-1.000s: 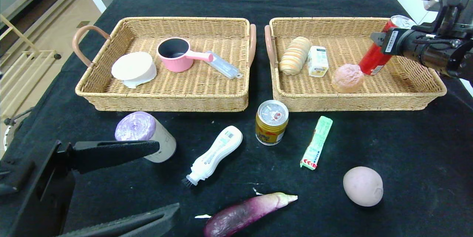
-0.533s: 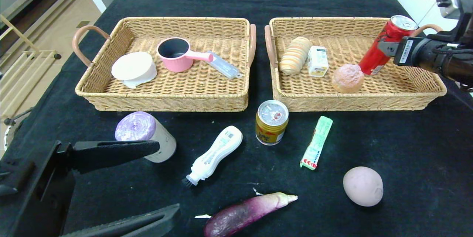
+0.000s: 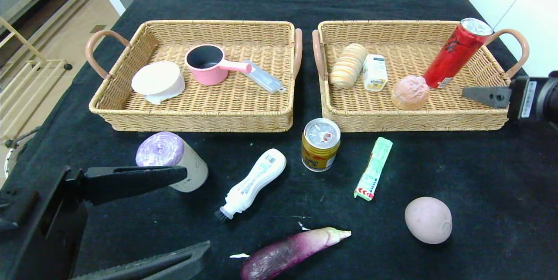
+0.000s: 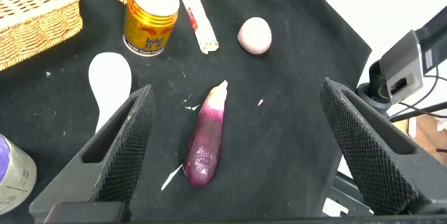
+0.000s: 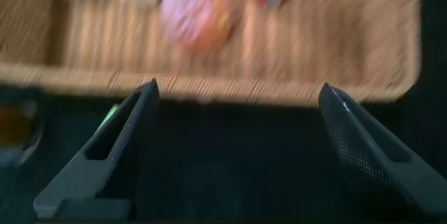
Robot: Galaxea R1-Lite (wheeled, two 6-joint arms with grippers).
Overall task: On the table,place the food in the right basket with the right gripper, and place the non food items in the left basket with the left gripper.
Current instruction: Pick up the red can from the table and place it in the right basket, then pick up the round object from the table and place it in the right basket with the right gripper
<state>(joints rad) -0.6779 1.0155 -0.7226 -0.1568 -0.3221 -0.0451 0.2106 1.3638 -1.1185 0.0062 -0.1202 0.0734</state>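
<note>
Beside the right basket (image 3: 501, 116), the right gripper (image 5: 234, 154) hangs with jaws apart, empty.

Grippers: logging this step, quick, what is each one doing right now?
Left gripper: open, empty, hovering over the eggplant.
Right gripper: open, empty, near the right basket; the red can leans inside it.

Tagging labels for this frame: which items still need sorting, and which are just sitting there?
To sort: gold can, green stick pack, potato, eggplant, beige roll, white brush.
Already in baskets: red can, pink saucepan, bread roll, small carton.
</note>
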